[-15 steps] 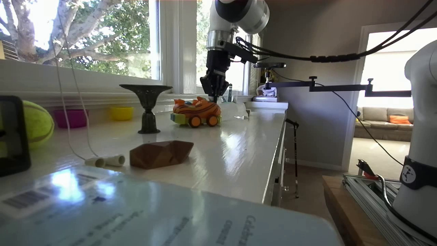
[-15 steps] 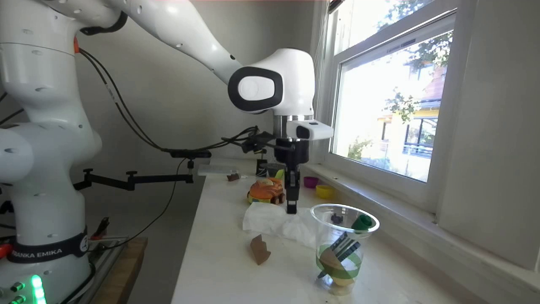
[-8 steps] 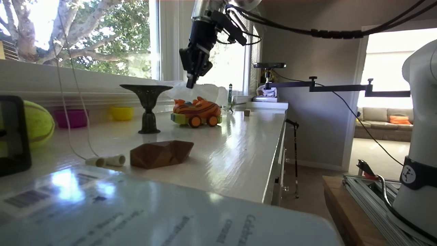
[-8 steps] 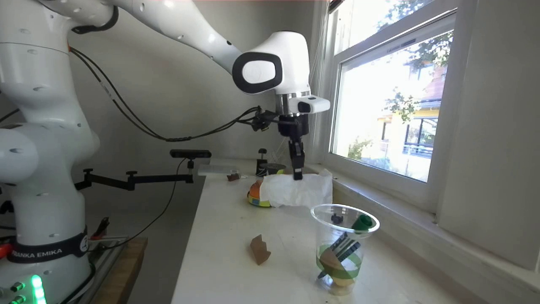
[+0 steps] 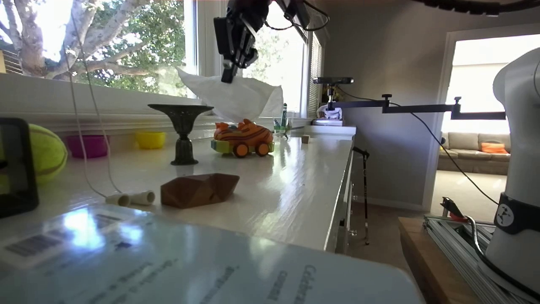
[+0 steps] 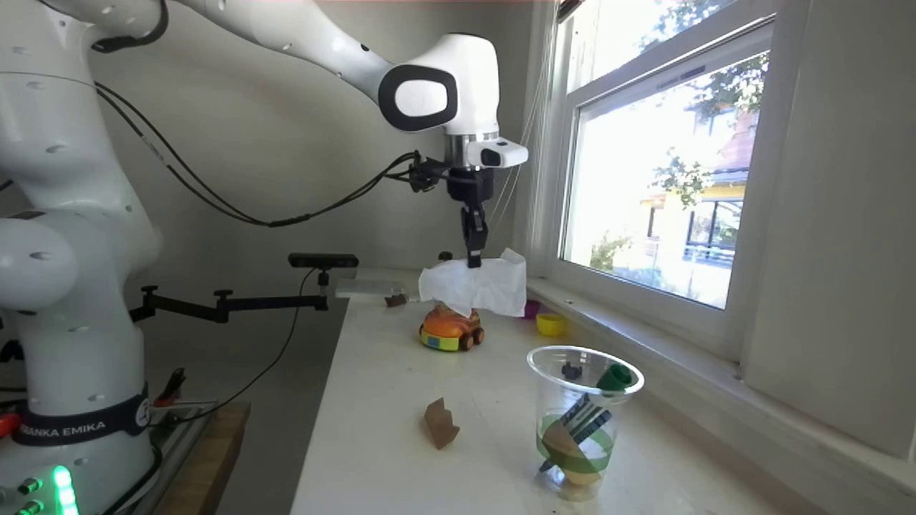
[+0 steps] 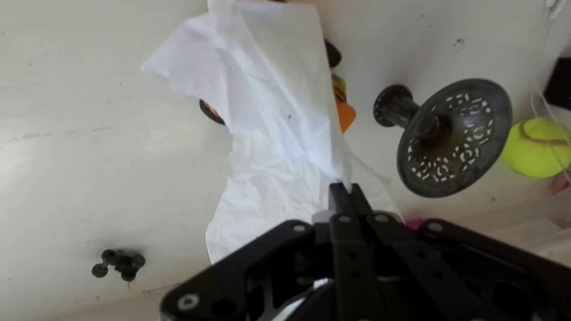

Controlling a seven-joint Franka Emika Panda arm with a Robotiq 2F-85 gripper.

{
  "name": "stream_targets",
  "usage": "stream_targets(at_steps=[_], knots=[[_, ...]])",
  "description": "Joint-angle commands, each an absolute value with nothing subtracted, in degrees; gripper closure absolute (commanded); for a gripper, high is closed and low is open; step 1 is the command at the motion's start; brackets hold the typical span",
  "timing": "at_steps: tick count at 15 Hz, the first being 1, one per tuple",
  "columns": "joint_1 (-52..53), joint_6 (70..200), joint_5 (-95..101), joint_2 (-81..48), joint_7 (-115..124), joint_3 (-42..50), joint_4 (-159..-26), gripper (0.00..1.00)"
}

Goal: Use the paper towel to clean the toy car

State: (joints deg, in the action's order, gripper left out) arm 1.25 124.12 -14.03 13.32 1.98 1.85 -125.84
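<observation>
White paper towel [image 6: 469, 287] hangs pinched tight in my gripper [image 7: 347, 188]; lifting seems the step, so next I should carry it up and past the toy car [image 6: 448, 327] below the gripper.

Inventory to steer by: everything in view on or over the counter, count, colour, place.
Counter: 1, white, under the window
Toy car: 1, orange and green, counter
Paper towel: 1, white, above the car, contact unclear
Stand: 1, dark, near the car
Bowls: 2, purple and yellow, near the window
Ball: 1, yellow-green, counter
Black-framed object: 1, black, near the ball
Brown pieces: 2, brown, counter
Clear cup: 1, transparent, counter
Cord ends: 2, white, counter
Small object: 1, black, counter
Printed object: 1, pale, foreground of an exterior view
Arm: 1, white, over the counter
Fingers: 2, black, shut on the towel
</observation>
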Motion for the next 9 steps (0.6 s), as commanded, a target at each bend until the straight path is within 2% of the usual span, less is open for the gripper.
stream_targets(at_steps=[1, 9], knots=[[-0.04, 118.19, -14.09, 17.79, 1.32, 2.86, -129.37, 1.00], [-1.67, 108.68, -15.11, 17.81, -0.02, 4.93, -132.10, 1.00]])
